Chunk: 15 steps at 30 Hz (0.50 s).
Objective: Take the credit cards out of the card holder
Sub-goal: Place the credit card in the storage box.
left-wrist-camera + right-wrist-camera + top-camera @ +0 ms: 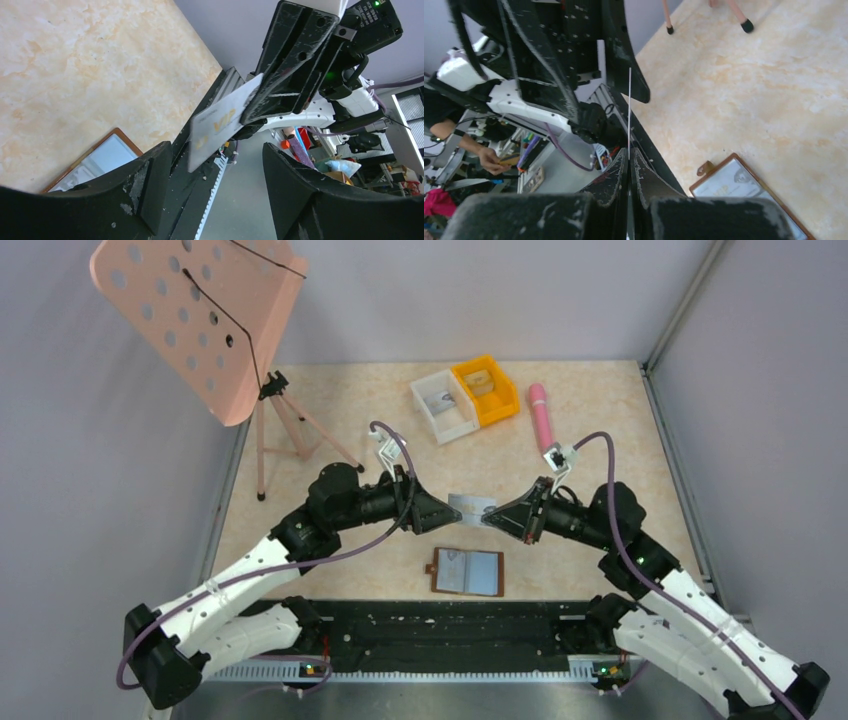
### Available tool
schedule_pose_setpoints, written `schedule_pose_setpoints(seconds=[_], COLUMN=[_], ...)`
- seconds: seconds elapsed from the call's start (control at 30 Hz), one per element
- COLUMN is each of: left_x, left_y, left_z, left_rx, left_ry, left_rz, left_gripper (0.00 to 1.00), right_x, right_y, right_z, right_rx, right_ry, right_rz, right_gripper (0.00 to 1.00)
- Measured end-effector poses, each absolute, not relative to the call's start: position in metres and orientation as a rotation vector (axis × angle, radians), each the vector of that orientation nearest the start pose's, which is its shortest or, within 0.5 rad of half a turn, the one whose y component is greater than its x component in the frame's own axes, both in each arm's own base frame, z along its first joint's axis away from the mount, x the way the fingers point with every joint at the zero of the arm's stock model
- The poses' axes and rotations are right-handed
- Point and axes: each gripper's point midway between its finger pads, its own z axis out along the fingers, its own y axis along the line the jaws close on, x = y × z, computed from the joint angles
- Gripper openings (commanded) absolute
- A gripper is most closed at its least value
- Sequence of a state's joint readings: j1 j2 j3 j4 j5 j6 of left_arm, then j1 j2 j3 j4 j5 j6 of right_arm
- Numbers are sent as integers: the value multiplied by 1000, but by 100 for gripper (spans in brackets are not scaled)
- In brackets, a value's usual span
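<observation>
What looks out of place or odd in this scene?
Nothing spilled or broken. Only oddity: one credit card is in mid-air, pinched by the right gripper, the left gripper open at its other end; the card holder lies open nearby.

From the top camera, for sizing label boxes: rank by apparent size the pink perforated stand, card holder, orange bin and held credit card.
1. pink perforated stand, raised nearer the camera.
2. card holder and orange bin, too alike to rank.
3. credit card.

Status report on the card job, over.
Right gripper shut on one credit card. Left gripper open around its free end. Card holder open on table. Nothing blocking.
</observation>
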<state>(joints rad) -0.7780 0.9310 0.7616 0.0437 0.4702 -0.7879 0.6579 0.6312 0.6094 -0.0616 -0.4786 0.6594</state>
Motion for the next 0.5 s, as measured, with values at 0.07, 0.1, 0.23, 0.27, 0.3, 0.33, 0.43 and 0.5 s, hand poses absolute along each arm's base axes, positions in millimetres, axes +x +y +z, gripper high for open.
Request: schedule_pose_setpoints(seconds=[0.07, 0.1, 0.23, 0.27, 0.3, 0.33, 0.43, 0.5], left_x=[157, 156, 155, 154, 154, 153, 151, 149], left_y=[-305, -305, -306, -306, -307, -308, -310, -310], left_z=[289, 289, 290, 290, 291, 291, 292, 292], left_rx=[398, 400, 402, 401, 402, 401, 391, 384], left_ry=[1897, 1897, 1899, 1900, 1900, 1898, 1894, 1892], left_rz=[-1519, -1522, -1538, -1544, -1554, -1564, -1599, -1623], left_gripper=[72, 72, 66, 60, 54, 48, 32, 20], right_x=[145, 143, 140, 139, 139, 139, 139, 139], right_y=[246, 246, 246, 246, 247, 247, 248, 248], right_z=[283, 287, 298, 299, 299, 297, 289, 282], right_rx=[-405, -405, -405, -404, -406, -404, -401, -400], right_ry=[1757, 1735, 1694, 1691, 1688, 1693, 1714, 1731], right_rz=[1390, 1403, 1437, 1443, 1447, 1449, 1453, 1453], right_gripper=[0, 0, 0, 0, 0, 0, 1, 2])
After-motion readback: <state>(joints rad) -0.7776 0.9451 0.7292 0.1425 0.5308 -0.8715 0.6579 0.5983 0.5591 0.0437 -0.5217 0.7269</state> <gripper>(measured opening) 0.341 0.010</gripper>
